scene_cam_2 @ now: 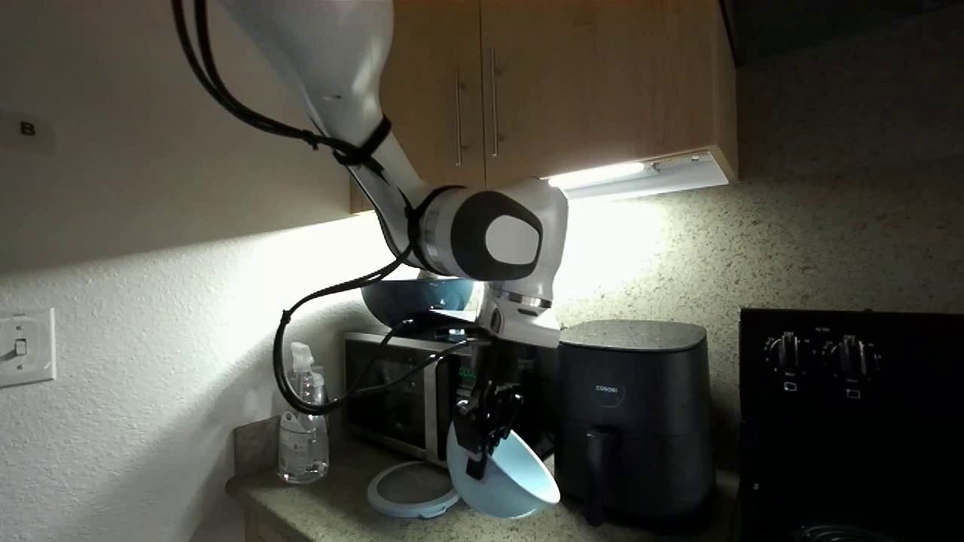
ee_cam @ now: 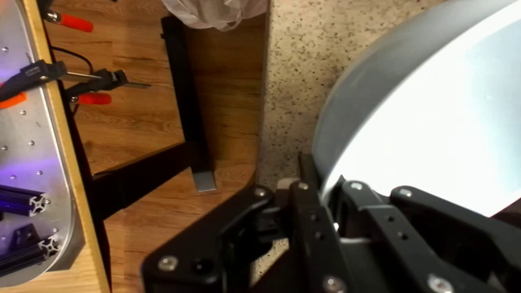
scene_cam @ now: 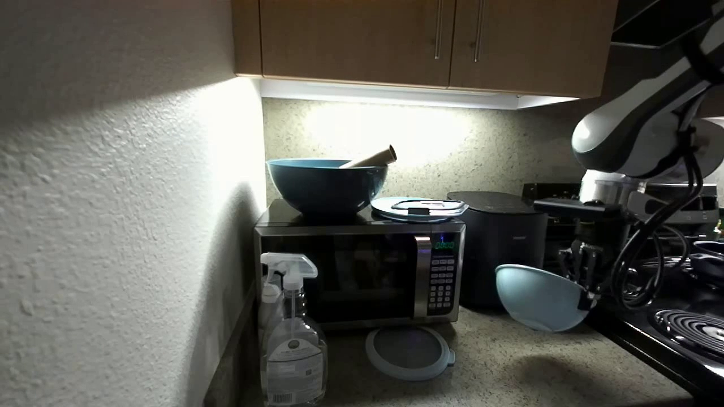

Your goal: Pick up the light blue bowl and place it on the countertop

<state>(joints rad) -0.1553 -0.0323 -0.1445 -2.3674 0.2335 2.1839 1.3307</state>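
The light blue bowl hangs tilted above the countertop, with a shadow on the surface below it. My gripper is shut on the bowl's rim at its stove-side edge. In an exterior view the bowl tilts with its opening toward the air fryer, and the gripper pinches its near wall. In the wrist view the bowl fills the right side, its rim between the two fingers. The speckled countertop shows beside and below it.
A grey-blue lid lies on the counter before the microwave. Spray bottles stand by the wall. A black air fryer stands close behind the bowl. The dark blue bowl sits on the microwave. The stove adjoins the counter.
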